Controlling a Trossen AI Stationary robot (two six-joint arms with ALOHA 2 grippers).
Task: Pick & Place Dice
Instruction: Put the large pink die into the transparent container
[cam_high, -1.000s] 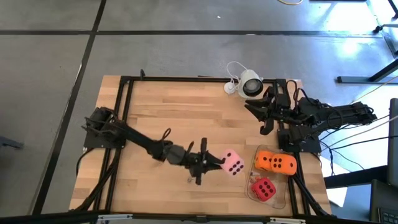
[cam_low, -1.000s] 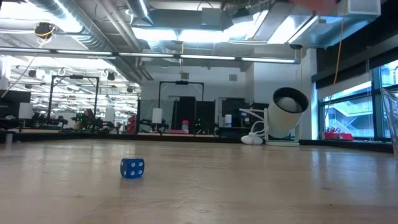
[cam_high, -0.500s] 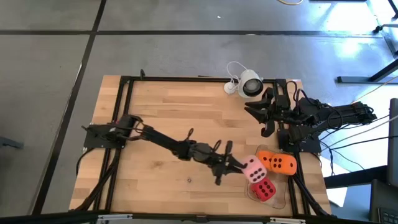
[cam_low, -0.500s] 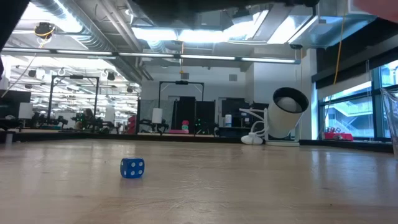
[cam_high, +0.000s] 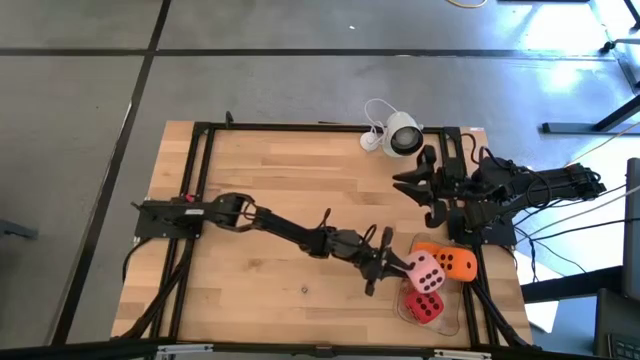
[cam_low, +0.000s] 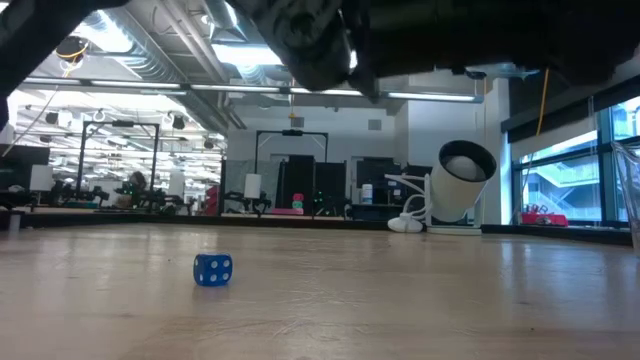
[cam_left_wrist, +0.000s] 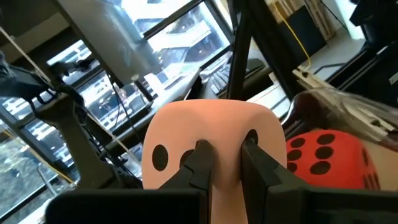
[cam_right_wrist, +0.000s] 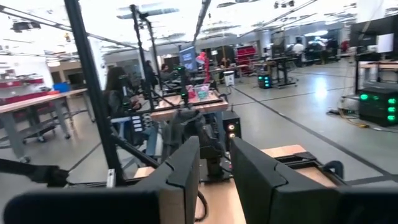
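Reaching across the wooden surface (cam_high: 280, 180) from the left, the left arm stretches toward the near right corner. Its end effector (cam_high: 392, 268) pinches the pink die (cam_high: 424, 273) between both fingers (cam_left_wrist: 200, 163) (the wrist view shows them pressed against its face). The pink die is held over a clear tray (cam_high: 452, 322) at that corner, just beside the orange die (cam_high: 457, 263) and above the red die (cam_high: 424, 305), which lies in the tray. Whether the pink die touches either of them cannot be told from overhead.

The right arm waits at the far right edge, its end effector (cam_high: 418, 186) near a white round camera (cam_high: 404, 137); its fingers (cam_right_wrist: 184, 165) stand slightly apart with nothing between them.

From the low view, a small blue die (cam_low: 212, 269) sits alone on the surface, with the white camera (cam_low: 462, 180) farther back and the dark left arm passing overhead.
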